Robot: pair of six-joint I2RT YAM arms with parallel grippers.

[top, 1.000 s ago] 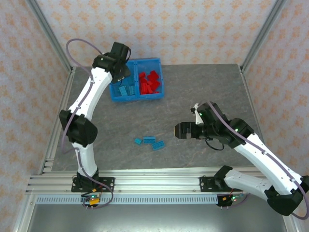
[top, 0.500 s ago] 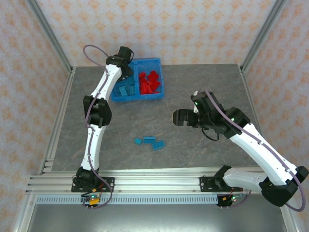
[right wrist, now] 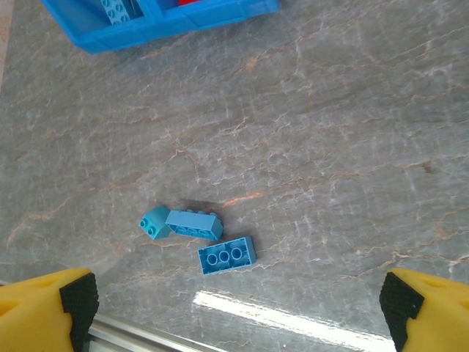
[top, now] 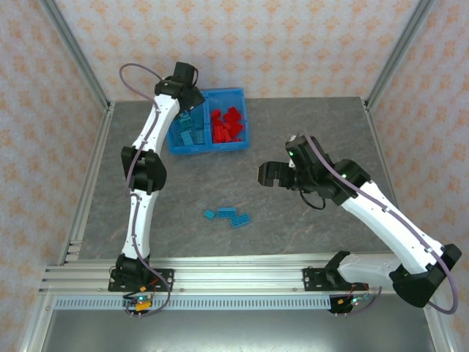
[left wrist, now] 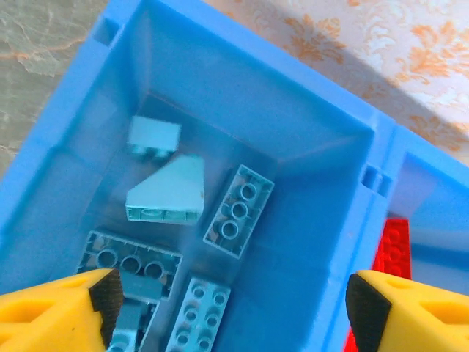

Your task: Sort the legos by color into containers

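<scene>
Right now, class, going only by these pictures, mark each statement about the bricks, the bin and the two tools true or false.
1. Three loose bricks, all blue, lie on the table outside the bin. True.
2. A red brick lies on the table. False: the red bricks are in the bin's right compartment.
3. The right tool is shut on a brick. False: it is open and empty, above the table.
4. The left tool is open above the bin's blue bricks. True.
</scene>
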